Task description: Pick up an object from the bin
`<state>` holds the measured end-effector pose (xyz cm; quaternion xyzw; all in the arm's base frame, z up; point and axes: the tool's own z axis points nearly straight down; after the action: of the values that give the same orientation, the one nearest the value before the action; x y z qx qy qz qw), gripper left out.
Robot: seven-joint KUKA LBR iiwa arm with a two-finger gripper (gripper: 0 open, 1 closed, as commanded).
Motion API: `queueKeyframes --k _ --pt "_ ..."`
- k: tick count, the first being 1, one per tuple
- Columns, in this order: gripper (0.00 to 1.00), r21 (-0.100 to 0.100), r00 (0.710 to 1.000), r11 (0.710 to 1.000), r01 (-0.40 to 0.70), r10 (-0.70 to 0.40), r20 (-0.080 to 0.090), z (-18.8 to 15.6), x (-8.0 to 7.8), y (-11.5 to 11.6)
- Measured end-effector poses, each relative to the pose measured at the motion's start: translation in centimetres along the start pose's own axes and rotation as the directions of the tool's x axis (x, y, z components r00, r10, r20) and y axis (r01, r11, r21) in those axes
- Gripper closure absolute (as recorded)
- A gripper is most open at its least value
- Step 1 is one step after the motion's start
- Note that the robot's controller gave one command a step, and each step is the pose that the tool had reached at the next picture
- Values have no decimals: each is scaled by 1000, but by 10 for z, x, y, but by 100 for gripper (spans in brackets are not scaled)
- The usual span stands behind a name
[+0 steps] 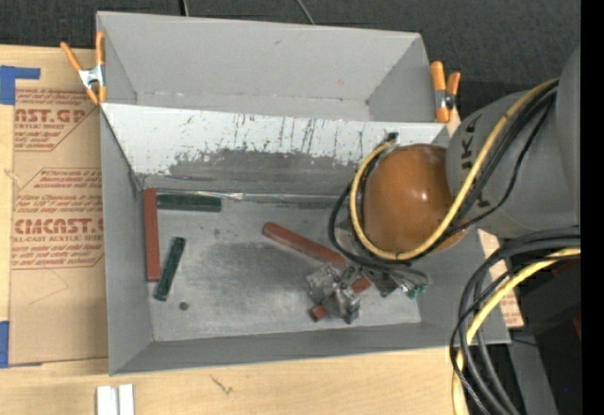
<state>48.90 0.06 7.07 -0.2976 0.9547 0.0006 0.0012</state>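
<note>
My gripper [335, 295] is low over the bin floor at the front right, below the arm's orange cover. A long red-brown stick [300, 244] lies slanted on the floor, and its lower right end runs in under the gripper. Small red-brown bits [319, 312] show right at the gripper, and I cannot tell whether they are part of a thing held.
On the left of the bin, a second red-brown stick [151, 236] lies along the wall. A dark green bar [189, 204] lies at its top end and another green bar [170, 268] slants beside it. The arm and its cables cover the bin's right side.
</note>
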Motion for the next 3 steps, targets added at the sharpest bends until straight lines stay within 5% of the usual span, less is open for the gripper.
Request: queueKeyframes --k 1,2,3 --pt "100 0 1000 1000 7 -7 0 0 4 -7" --pt "0 -1 1000 1000 2 -2 -2 -51 2 0" --pt "0 -1 1000 1000 2 -2 -2 -51 2 0"
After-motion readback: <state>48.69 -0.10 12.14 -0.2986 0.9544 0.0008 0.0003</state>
